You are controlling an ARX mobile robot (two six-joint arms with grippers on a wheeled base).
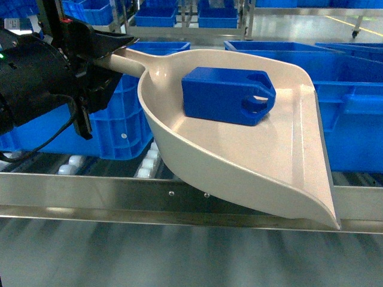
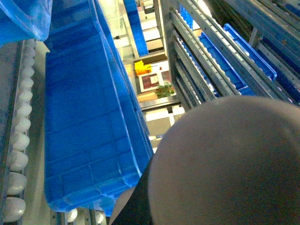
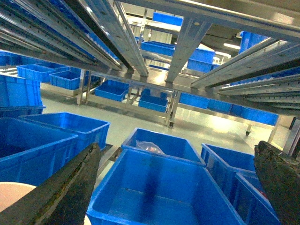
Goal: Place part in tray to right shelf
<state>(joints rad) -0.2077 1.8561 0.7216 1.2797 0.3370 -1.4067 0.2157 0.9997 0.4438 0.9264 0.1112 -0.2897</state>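
Beige, glossy plastic fills the middle of the head view: the tray (image 1: 239, 161), a dustpan-shaped scoop, hangs above the flat steel front rail (image 1: 119, 200) of the right shelf (image 1: 72, 164), its wide lip tipped down toward the lower right corner. Inside the pan, near the handle end and well back from the lip, lies the part (image 1: 227, 95), resting on the tray floor.

That part is a bright blue boxy block, its long side roughly across the pan, with a notched lug and a round hole at the end that faces right.

On the left, the left gripper (image 1: 99, 57) is clenched around the tray's straight handle, black fingers (image 1: 111, 43) above and below it. From the left wrist camera, the tray's rounded beige underside (image 2: 225, 164) blocks the lower right, beside a large blue crate (image 2: 84, 117) standing on white rollers (image 2: 18, 140).

From the right wrist camera, the right gripper (image 3: 180, 187) has its two dark fingers (image 3: 61, 192) spread wide apart with nothing between them, above blue crates (image 3: 154, 197) under steel lanes.
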